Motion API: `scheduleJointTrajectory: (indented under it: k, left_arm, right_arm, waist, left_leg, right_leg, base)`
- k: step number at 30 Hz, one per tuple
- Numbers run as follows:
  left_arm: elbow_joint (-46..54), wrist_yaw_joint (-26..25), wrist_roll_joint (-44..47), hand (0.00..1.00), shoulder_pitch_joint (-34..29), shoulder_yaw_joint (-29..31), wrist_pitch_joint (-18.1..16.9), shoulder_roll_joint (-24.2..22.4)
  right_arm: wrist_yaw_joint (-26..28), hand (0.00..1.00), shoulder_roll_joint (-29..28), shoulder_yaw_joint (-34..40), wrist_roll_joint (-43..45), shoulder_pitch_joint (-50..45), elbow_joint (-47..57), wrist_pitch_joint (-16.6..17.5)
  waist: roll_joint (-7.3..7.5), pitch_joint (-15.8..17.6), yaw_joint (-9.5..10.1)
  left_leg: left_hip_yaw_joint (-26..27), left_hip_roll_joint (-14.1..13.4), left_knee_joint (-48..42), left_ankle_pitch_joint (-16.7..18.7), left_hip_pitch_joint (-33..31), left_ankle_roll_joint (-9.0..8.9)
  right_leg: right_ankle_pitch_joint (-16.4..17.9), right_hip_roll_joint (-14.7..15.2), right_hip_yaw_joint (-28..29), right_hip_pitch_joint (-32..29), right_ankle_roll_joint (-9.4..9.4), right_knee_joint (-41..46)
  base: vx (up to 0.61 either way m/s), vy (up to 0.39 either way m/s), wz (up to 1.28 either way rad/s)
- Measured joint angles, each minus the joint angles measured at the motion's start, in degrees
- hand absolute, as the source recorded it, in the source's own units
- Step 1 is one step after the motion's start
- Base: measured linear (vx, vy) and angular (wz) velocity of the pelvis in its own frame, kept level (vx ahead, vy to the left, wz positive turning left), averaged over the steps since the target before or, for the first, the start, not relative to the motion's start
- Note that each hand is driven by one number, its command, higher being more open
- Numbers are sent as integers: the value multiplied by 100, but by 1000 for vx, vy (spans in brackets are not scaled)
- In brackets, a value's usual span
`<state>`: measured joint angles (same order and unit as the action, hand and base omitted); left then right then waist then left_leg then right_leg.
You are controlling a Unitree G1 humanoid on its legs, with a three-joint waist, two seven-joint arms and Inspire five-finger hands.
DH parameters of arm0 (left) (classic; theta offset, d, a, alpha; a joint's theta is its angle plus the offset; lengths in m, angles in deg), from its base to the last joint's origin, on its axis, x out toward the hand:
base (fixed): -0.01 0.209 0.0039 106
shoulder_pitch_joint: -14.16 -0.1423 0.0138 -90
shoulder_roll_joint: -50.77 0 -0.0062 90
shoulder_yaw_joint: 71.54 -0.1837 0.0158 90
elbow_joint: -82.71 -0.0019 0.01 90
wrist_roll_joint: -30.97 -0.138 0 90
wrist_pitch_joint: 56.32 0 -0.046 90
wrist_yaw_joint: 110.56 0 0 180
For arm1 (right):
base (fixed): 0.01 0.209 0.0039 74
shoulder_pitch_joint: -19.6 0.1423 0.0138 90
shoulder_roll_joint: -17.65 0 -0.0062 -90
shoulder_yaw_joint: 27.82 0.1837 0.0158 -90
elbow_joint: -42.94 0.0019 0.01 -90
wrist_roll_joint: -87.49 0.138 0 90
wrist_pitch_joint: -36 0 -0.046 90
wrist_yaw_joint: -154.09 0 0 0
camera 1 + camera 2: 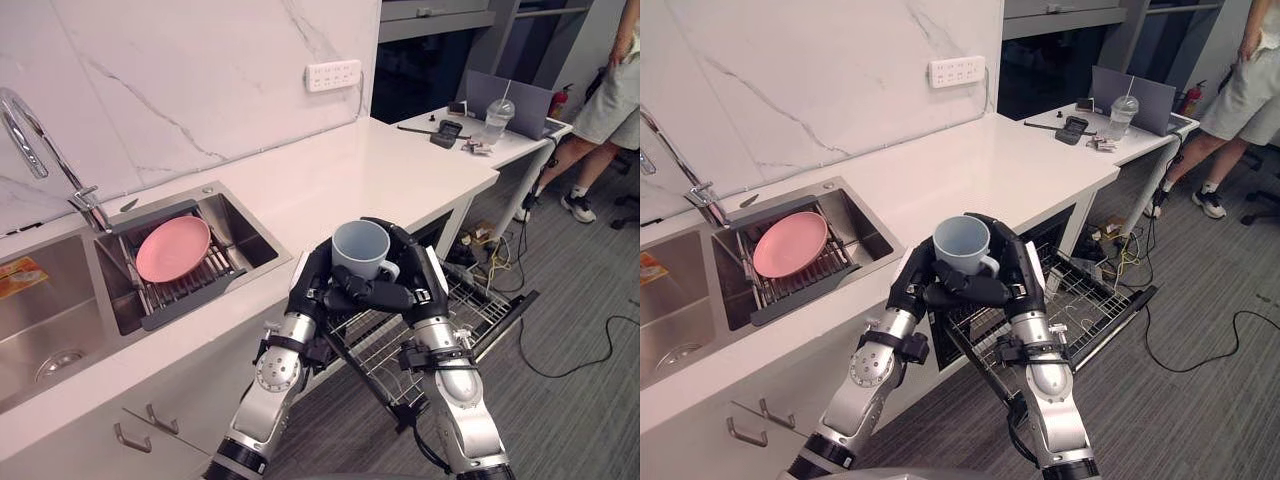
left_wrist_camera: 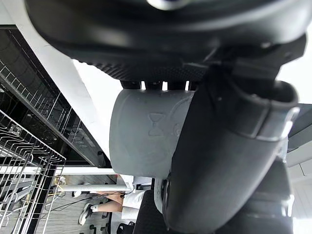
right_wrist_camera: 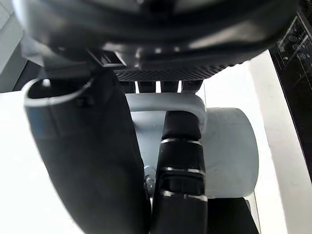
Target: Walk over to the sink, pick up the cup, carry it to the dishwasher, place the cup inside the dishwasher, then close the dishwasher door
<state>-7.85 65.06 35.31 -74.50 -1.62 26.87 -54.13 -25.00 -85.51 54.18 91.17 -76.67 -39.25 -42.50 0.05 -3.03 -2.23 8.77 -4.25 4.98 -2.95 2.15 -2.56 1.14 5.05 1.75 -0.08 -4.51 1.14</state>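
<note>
Cup [image 1: 360, 248] is upright in mid-air with both hands clamped on it, left hand [image 1: 316, 278] and right hand [image 1: 414, 262] curled round its sides, just off the bench [image 1: 330, 180] edge, above the pulled-out dishwasher rack [image 1: 472, 308].

No legible text or numbers
</note>
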Motion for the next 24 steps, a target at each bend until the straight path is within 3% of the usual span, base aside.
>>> scheduleJointTrajectory:
  k: [10, 24]
  left_arm:
    - [94, 112, 8, 90, 1, 103, -293, -15]
    - [62, 186, 147, 90, -25, 137, -377, -15]
  right_arm:
    - [-43, 30, 0, 45, -859, 0, 485, 0]
    - [-150, 30, 52, 37, -1462, -1, 651, -2]
  waist:
    - [3, 172, -1]
    - [-15, 327, -6]
  left_leg:
    - [38, -13, -1, 35, 47, -19]
    - [45, -16, -1, 57, 98, -31]
  right_leg:
    - [2, -15, 39, 30, -3, -2]
    - [5, -17, 47, 76, -6, -3]
  base:
    - [0, 0, 0]
    - [0, 0, 0]
